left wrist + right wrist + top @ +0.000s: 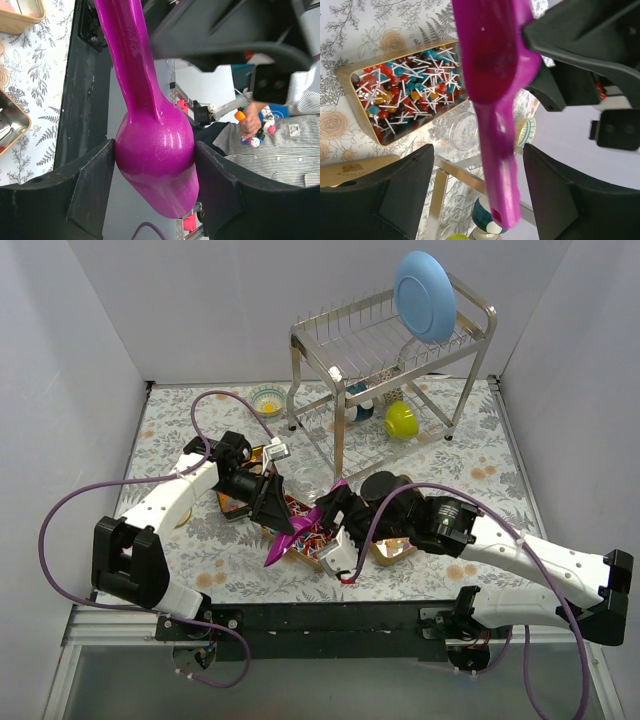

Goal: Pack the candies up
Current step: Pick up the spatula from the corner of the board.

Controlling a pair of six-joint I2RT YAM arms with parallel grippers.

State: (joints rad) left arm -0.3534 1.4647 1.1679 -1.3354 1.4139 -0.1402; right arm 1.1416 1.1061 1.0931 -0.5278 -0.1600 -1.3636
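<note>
A: Anything packed?
B: Nothing shows. Your left gripper [155,167] pinches the empty magenta scoop [152,145]. Your right gripper [479,170] is spread around its handle. The candies [405,85] lie in the tin tray [345,77] beyond it.

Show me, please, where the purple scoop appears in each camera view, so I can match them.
Top external: scoop at centre, slanting.
Left wrist: scoop mid-frame, bowl between the jaws.
Right wrist: scoop running top to bottom, centre.
Shared landmark: the floral tablecloth.
</note>
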